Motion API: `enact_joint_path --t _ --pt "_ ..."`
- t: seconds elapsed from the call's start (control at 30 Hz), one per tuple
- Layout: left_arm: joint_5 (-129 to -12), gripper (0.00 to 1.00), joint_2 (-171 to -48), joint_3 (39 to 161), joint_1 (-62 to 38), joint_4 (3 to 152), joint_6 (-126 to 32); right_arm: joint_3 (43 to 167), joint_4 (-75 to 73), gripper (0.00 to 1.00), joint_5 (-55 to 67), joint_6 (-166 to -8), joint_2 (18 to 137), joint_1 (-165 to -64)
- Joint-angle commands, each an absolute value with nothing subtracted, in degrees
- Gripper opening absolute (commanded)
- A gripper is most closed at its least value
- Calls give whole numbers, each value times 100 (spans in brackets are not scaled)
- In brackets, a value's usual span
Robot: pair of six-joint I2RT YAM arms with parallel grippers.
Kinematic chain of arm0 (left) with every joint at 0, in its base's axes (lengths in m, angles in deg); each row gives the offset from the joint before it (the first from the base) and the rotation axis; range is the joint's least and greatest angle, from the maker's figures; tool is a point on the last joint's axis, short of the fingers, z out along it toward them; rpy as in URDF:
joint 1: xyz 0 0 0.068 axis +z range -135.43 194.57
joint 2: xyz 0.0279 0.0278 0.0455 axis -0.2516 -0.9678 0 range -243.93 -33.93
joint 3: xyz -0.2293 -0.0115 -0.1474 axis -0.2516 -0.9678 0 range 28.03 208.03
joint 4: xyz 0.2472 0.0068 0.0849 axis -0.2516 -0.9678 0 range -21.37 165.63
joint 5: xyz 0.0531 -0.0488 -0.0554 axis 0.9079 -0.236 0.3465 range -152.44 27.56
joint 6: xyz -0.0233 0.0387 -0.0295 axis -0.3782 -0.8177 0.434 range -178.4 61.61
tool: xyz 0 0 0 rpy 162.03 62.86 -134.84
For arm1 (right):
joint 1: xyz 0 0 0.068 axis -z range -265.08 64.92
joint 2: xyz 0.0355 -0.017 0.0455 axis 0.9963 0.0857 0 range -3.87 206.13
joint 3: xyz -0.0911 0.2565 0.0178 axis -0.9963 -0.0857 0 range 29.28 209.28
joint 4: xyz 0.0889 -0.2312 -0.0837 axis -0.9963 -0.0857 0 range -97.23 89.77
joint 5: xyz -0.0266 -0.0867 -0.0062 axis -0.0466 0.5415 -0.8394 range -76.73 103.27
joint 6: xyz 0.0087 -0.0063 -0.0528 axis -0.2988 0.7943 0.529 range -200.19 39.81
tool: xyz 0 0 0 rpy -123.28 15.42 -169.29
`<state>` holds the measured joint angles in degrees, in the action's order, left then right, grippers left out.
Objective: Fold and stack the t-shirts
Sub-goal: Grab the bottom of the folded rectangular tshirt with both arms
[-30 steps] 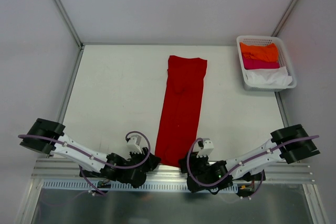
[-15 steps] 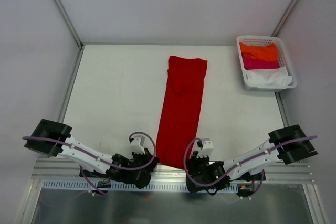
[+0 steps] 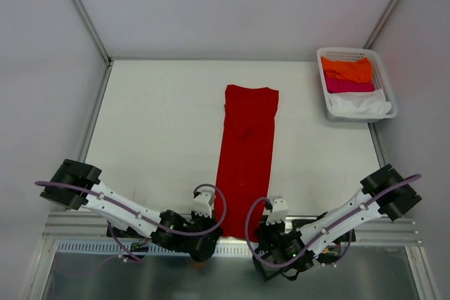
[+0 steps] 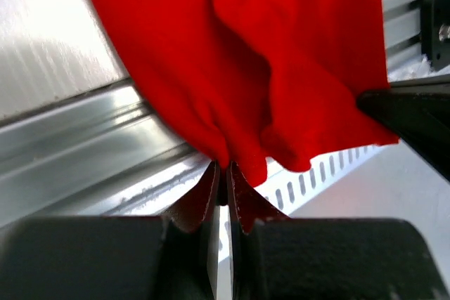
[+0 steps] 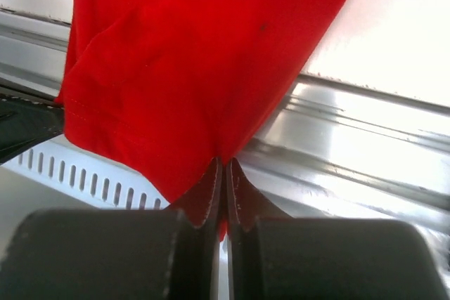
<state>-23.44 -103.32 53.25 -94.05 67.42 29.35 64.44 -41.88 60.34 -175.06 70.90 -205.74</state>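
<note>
I saw basket (image 3: 387, 90) of shirts (image 3: 346, 69) well beyond rail (image 3: 70, 228), right side | red shirt (image 3: 246, 138) stretched away from rail, hem (image 4: 281, 152) draped over it | both arms crouched at rail; left gripper (image 4: 223, 173), right gripper (image 5: 223, 166) pinched hem.

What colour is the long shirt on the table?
The t-shirt is deep red all over, best seen in the top external view.

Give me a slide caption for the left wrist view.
Left gripper shut on the near edge of the red t-shirt, cloth bunched above the fingertips, aluminium rail behind.
</note>
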Motion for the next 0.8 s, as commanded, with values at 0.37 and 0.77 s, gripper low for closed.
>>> enact_joint_path --t 0.37,0.77 --pt "-1736 0 -9995 5915 -9591 4786 3591 6901 -6104 1 6503 -19049 6979 -20980" --pt "-1384 0 -9968 5994 -8476 4803 2616 6532 -6632 1 7348 -19287 6478 -20717"
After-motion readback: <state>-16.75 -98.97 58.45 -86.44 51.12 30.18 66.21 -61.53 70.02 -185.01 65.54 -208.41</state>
